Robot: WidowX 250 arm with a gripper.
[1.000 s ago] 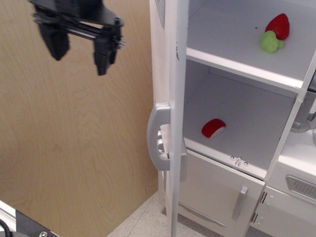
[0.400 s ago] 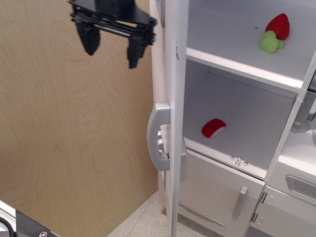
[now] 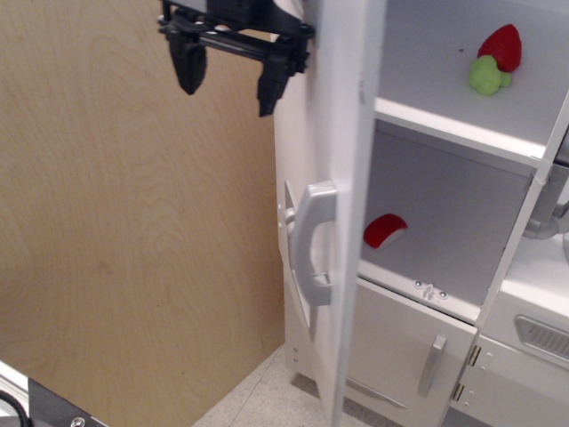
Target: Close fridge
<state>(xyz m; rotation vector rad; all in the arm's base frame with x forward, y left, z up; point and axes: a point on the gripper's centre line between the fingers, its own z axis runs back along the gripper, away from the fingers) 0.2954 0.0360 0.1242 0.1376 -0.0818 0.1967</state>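
Swinging inward now, the fridge (image 3: 342, 178) door has shifted right of where it stood a moment ago, its grey handle (image 3: 313, 242) turned more toward the camera. The claw (image 3: 231, 73), fingers spread and gripping nothing, has slid right until it presses the door's outer face. Closing seems under way, yet the shelves remain exposed.

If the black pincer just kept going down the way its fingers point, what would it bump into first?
Probably nothing soon: below the pincer there is only open air before the wooden wall. The fridge door stands just to its right; depth is unclear.
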